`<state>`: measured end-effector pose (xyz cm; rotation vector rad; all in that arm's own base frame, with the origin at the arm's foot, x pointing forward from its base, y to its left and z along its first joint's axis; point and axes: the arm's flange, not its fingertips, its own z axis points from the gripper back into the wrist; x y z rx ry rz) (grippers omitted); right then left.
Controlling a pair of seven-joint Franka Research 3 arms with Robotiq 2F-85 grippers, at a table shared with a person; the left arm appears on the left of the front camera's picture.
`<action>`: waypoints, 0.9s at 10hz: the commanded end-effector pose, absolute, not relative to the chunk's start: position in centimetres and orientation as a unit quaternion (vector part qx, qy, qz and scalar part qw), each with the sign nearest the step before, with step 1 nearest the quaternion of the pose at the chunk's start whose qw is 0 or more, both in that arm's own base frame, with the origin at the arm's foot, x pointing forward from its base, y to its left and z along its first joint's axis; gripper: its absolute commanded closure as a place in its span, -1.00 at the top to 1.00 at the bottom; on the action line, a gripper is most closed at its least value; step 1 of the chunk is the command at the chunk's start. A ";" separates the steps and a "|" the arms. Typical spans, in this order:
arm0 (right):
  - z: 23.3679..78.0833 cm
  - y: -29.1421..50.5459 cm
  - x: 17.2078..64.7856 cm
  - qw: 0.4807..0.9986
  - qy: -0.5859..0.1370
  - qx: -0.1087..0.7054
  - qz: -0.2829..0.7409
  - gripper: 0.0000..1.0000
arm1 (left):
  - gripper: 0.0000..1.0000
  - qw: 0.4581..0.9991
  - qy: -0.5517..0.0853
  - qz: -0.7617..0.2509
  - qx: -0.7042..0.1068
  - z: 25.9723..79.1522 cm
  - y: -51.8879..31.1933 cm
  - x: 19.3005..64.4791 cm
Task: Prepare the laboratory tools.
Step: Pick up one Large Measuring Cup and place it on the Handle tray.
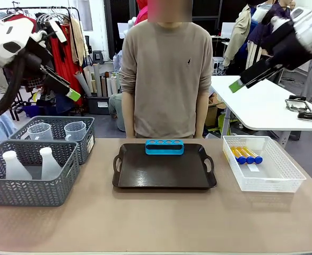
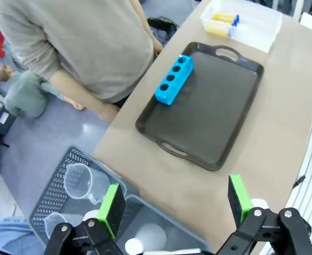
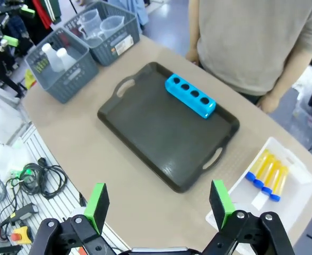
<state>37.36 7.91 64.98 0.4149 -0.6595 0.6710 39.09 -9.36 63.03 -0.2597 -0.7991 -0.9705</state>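
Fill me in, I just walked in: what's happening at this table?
Nothing is being handled yet. The left arm and right arm hang above the table, jaws open. The rack sits at the tray's far edge; tubes lie in the white basket, flasks and beakers in grey baskets. A person stands opposite.

- Bright, even indoor light comes from overhead in all three views; nothing is dim.
- Front view: soft shadows hug the dark tray [image 1: 164,172] on the table [image 1: 156,223], and a faint sheen lies on the tray's floor.
- The blue rack [image 1: 164,146] at mid-frame is crisp; the upper corners look softer.
- Both wrist views bow the table's edges toward the frame borders.
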 end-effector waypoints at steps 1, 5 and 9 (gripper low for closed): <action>65.9 5.9 38.1 0.860 -0.311 0.223 0.336 1.00 | 1.00 0.799 -0.381 -0.448 -0.125 64.3 -8.8 39.8; 66.6 5.1 37.5 0.871 -0.314 0.208 0.316 1.00 | 1.00 0.803 -0.390 -0.438 -0.108 65.5 -8.7 39.4; 66.8 5.0 37.5 0.875 -0.313 0.200 0.311 1.00 | 1.00 0.806 -0.366 -0.459 -0.077 67.4 -8.5 38.2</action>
